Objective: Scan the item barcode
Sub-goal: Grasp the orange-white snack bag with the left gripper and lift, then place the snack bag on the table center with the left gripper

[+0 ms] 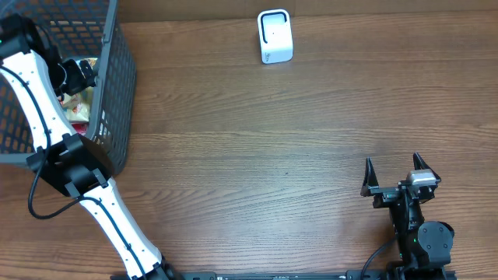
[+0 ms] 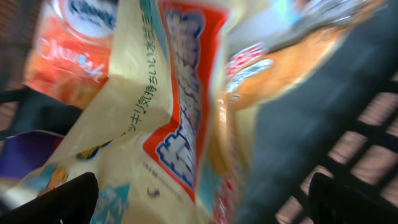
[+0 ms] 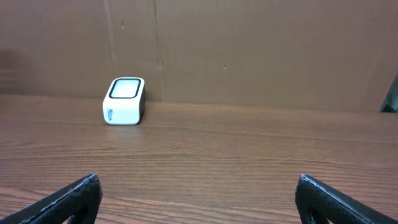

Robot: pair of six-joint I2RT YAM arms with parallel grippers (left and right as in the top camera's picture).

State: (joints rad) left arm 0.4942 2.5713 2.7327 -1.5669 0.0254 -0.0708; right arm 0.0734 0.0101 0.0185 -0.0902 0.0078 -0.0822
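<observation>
Dark grey plastic makes up the basket (image 1: 117, 93) at the far left edge of the table (image 1: 257, 155), and the left arm reaches down into it. Inside lie snack packets. The left wrist view shows a cream packet (image 2: 143, 118) with red and blue lettering filling most of the frame, an orange packet (image 2: 68, 56) beside it at the upper left, and a patch of purple at the left edge. The left end effector (image 2: 205, 193) is spread wide just above the cream packet, gripping nothing; the blur hides whether a fingertip touches the wrapper.

Toward the far middle of the table stands the white scanner (image 1: 275, 36), upright and alone, well apart from both arms.

At the near right, the right end effector (image 1: 395, 173) hangs over bare wood with its fingers wide apart and empty, facing the scanner.
</observation>
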